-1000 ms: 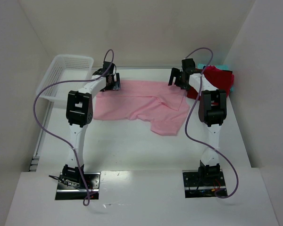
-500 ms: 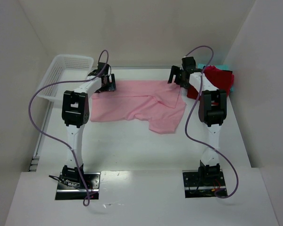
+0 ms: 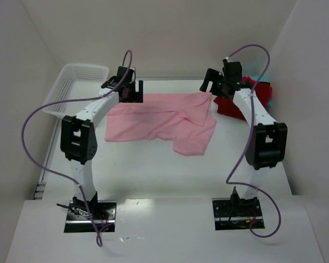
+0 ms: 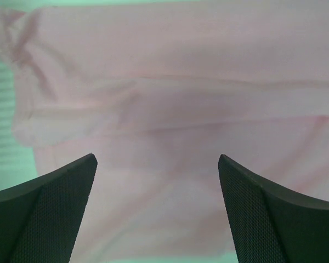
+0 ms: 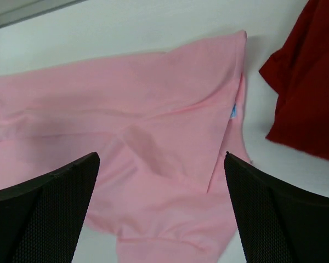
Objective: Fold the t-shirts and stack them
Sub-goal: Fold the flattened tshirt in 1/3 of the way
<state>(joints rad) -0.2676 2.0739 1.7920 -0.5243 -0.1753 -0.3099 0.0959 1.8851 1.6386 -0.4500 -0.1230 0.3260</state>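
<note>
Shirt: light pink short-sleeved cloth t-shirt (image 3: 164,120) is lying rumpled on white bench (image 3: 153,175).
Grippers: left gripper (image 4: 156,159) and right gripper (image 5: 161,156) are hovering released at its far edge.
Risk: pinching one layer (cloth doubled) is risking a skewed fold.

A pink t-shirt (image 3: 159,118), a dark red shirt (image 3: 226,107) and a mesh basket (image 3: 71,82) lie on the white table (image 3: 153,170).
</note>
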